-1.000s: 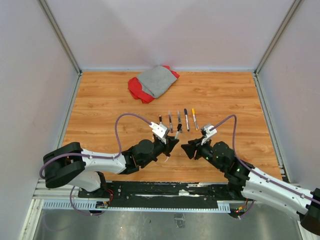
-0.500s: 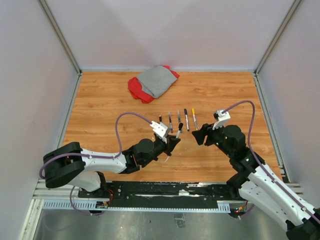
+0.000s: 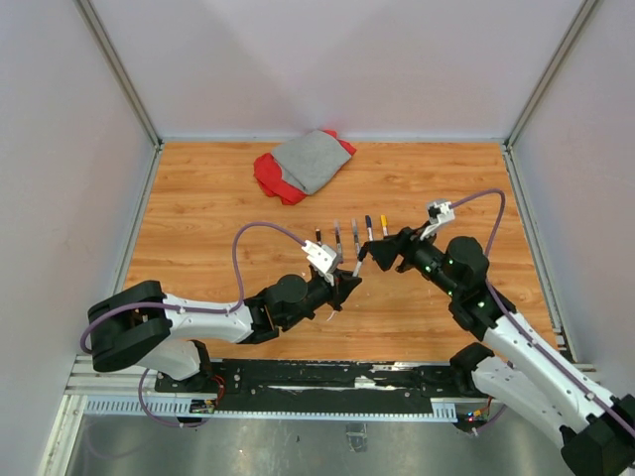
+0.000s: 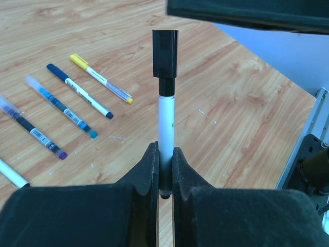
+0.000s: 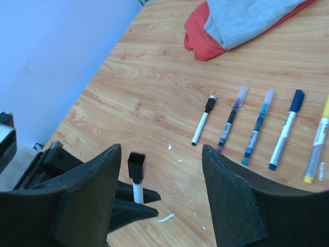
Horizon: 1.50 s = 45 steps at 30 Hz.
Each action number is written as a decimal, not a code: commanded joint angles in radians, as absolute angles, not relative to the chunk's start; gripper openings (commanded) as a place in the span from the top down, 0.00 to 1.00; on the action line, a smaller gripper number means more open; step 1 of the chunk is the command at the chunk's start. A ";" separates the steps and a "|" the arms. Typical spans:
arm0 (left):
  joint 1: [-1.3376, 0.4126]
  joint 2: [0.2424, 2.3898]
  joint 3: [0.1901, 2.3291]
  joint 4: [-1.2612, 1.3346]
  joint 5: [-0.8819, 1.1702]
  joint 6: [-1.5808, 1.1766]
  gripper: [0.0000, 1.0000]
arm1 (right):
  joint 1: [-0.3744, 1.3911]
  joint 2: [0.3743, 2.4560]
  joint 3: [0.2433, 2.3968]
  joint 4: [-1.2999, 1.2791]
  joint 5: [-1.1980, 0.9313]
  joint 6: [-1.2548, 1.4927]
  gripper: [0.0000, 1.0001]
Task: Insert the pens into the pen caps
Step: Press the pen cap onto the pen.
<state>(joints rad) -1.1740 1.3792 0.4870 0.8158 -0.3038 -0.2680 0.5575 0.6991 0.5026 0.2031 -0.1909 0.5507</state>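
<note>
left gripper (image 4: 164, 154): clamped on the held pen (image 4: 165, 121), fingers (image 4: 149, 167) pressed on the lower barrel from both sides.
held pen: white barrel, upright between the jaws, above the table (image 3: 198, 218) between its middle and near edge (also seen in the top view, just beyond the left fingertips).
black cap (image 4: 165, 51): sat on the top end of the held pen, with a narrower dark neck showing under it; could not tell if it was fully seated.
right gripper (image 5: 160, 154): open, fingers (image 5: 226, 185) spread wide and gripping nothing; the black cap stood in the gap, nearer one finger, touching neither.
arms: both grippers faced each other over the table, close together.
row of pens (image 3: 351, 234): five lying side by side near the middle of the table, apart from each other, just beyond both grippers.
row order, left to right: black-ended pen (image 5: 203, 121), purple pen (image 5: 231, 118), teal pen (image 5: 257, 126), dark-blue pen (image 5: 285, 128), yellow pen (image 5: 318, 146).
grey cloth (image 3: 313, 159): by the far edge, left of centre, lying on top of the red cloth (image 3: 268, 178).
white scraps (image 5: 165, 218): a few small bits on the wood near the held pen.
</note>
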 commanded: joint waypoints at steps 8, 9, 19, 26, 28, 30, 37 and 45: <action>-1.173 1.382 0.515 0.861 -0.304 -0.248 1.00 | 0.658 0.884 0.632 0.238 -0.160 0.559 0.37; -1.173 1.382 0.514 0.861 -0.305 -0.247 0.99 | 0.662 0.890 0.631 0.243 -0.161 0.561 0.39; -1.173 1.374 0.511 0.859 -0.306 -0.249 1.00 | 0.678 0.915 0.620 0.241 -0.146 0.561 0.47; -1.173 1.374 0.511 0.859 -0.307 -0.249 0.99 | 0.679 0.928 0.609 0.247 -0.165 0.565 0.62; -1.173 1.374 0.511 0.860 -0.307 -0.249 0.99 | 0.679 0.927 0.605 0.248 -0.163 0.567 0.66; -1.172 1.374 0.511 0.861 -0.307 -0.249 0.99 | 0.679 0.923 0.604 0.248 -0.162 0.565 0.70; -1.173 1.381 0.512 0.862 -0.304 -0.250 1.00 | 0.680 0.911 0.608 0.239 -0.156 0.557 0.87; -1.173 1.382 0.514 0.862 -0.305 -0.252 0.99 | 0.681 0.906 0.582 0.250 -0.161 0.565 0.62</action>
<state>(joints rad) -1.1740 1.3792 0.4881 0.8154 -0.2970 -0.2665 0.6674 0.9257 0.6029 0.2218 -0.1658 0.5724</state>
